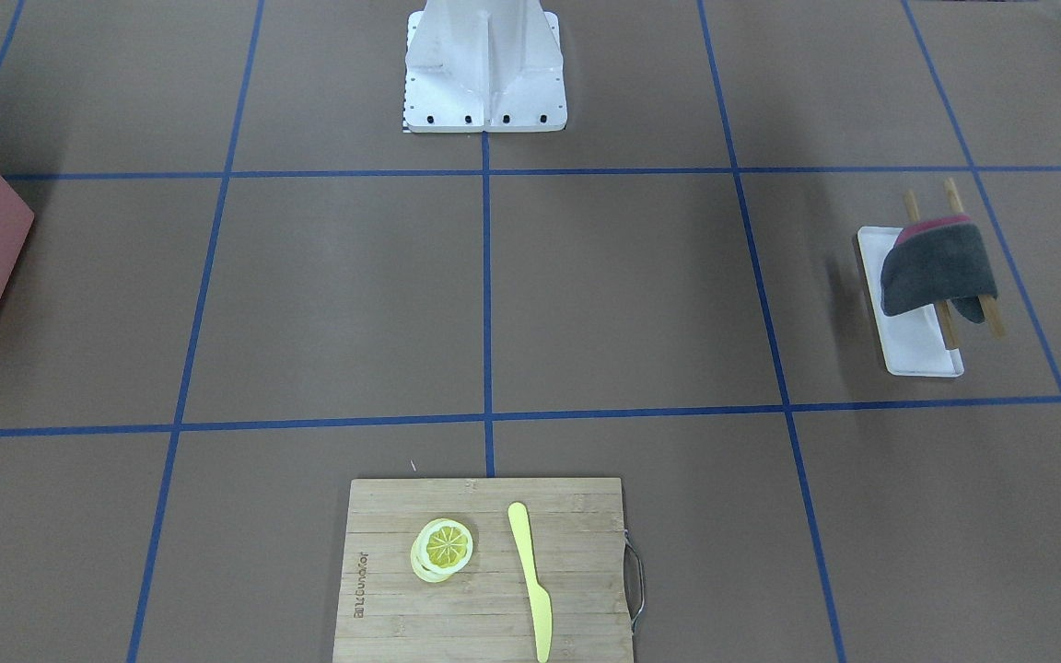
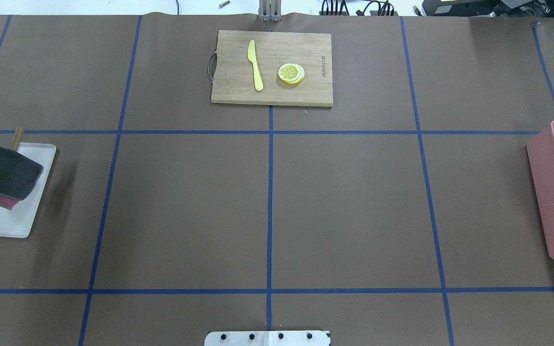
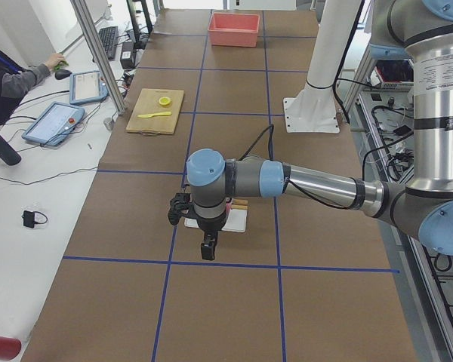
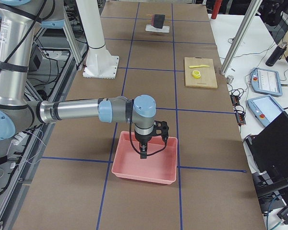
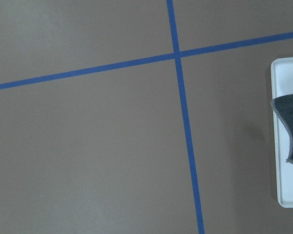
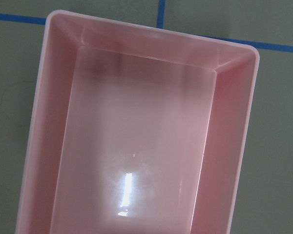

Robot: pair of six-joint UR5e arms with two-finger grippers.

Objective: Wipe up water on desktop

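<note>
Desktop (image 2: 354, 206) lies flat below both claws: stiff, matte, prob fixed, nothing to grip. Grey cloth (image 2: 0, 175), just beside left gripper (image 3: 208, 249), looks soft & light; pinch top fold. Right gripper (image 4: 143, 152) hangs over pink bin (image 4: 134, 173). Jaws open or closed: can't tell for either.

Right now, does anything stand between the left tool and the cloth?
Nothing visible does. The left tool hangs over the desktop near the tray; the cloth lies draped on two sticks across that tray. The left wrist view shows only desktop and blue tape before the tray's edge.
</note>
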